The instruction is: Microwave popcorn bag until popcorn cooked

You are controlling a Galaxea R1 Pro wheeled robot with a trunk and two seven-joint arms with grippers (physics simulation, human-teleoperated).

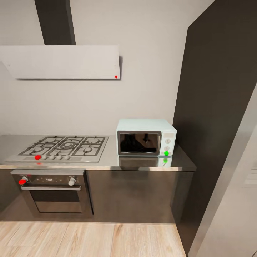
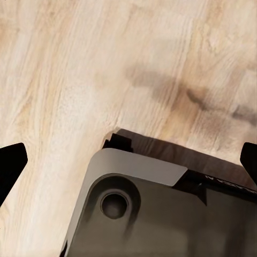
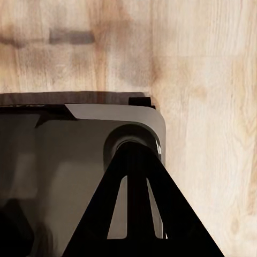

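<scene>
The pale-blue microwave point(image 1: 145, 137) stands on the grey countertop point(image 1: 107, 163) at its right end, dark glass door closed and a green mark by its lower knob. The popcorn bag and the popcorn are out of view. In the left wrist view my left gripper point(image 2: 128, 160) is open, its dark fingertips point(image 2: 12, 160) spread wide over the wood floor and my own grey base. In the right wrist view my right gripper point(image 3: 136, 152) looks shut, its black fingers joined into one wedge above the base, with nothing held.
A gas hob point(image 1: 66, 145) lies left of the microwave, with a dark built-in oven point(image 1: 53, 191) under it and a white hood point(image 1: 60, 61) above. A tall dark cabinet point(image 1: 217, 107) rises at the right. Light wood flooring point(image 1: 89, 239) lies between me and the cabinets.
</scene>
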